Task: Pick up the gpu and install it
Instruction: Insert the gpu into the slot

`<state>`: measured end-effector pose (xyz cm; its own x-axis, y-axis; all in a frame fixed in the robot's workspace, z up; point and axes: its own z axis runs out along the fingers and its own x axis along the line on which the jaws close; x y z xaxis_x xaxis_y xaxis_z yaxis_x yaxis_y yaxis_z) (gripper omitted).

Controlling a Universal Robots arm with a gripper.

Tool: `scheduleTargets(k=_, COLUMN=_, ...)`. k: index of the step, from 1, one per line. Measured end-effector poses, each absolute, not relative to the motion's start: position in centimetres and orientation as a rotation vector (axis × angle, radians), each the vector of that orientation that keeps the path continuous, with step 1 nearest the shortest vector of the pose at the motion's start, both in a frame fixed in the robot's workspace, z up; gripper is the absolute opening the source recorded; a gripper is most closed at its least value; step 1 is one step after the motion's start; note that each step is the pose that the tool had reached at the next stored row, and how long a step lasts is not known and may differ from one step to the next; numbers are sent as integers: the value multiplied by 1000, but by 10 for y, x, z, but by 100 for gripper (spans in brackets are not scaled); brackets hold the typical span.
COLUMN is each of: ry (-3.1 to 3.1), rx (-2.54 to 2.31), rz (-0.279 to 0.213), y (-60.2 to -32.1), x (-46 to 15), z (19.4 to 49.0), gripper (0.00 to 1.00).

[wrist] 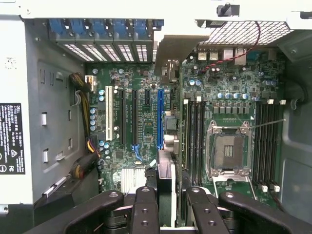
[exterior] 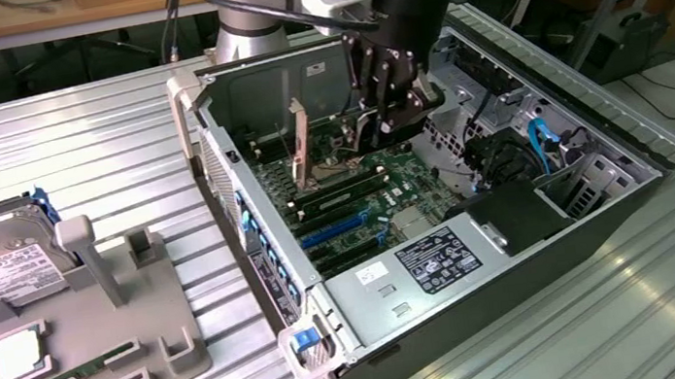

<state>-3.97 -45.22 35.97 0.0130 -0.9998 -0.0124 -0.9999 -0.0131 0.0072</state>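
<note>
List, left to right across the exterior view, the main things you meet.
Hard drive → grey holder tray → computer case wall → gpu → gripper → blue cables.

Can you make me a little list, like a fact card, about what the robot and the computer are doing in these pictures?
place: open computer case lying on a metal table
gripper: inside the case, above the motherboard
holding: the gpu, gripped edge-on between the fingers
gpu position: standing upright over the motherboard, by the blue slot
CPU socket: empty
on the grey tray beside the case: hard drive, memory stick
</note>
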Motion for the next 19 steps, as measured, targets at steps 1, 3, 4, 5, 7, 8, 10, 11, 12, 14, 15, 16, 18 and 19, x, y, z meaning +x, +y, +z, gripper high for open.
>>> scheduleTargets(k=1, ry=2204, rx=-2233, rz=22, y=-452, x=-40, z=359, gripper=27)
scheduleTargets(k=3, ry=2204, rx=-2233, rz=22, y=-452, x=-40, z=359, gripper=27)
scheduleTargets(k=4, ry=2204, rx=-2233, rz=22, y=-452, x=-40, z=358, gripper=27)
scheduleTargets(k=5, ry=2204, rx=-2233, rz=22, y=-452, x=-40, z=358, gripper=27)
scheduleTargets(k=7, ry=2204, rx=-2233, rz=22, y=-452, x=-40, z=357, gripper=27)
scheduleTargets(k=8, ry=2204, rx=-2233, rz=22, y=-452, x=-40, z=357, gripper=27)
scheduleTargets(k=10, ry=2204, rx=-2233, rz=22, y=-452, x=-40, z=356, gripper=27)
scheduleTargets(k=11, ry=2204, rx=-2233, rz=22, y=-452, x=-40, z=355, gripper=27)
scheduleTargets(k=12, ry=2204, rx=-2233, rz=22, y=-452, x=-40, z=355, gripper=27)
scheduleTargets(k=14, ry=2204, rx=-2233, rz=22, y=-452, x=-40, z=354, gripper=27)
scheduleTargets(k=15, ry=2204, rx=-2233, rz=22, y=-452, x=-40, z=354, gripper=27)
scheduleTargets(k=16, ry=2204, rx=-2233, rz=22, y=-452, x=-40, z=353, gripper=27)
scheduleTargets(k=18, ry=2204, rx=-2233, rz=22, y=-452, x=-40, z=353, gripper=27)
scheduleTargets(k=19, ry=2204, rx=-2233, rz=22, y=-452, x=-40, z=352, gripper=27)
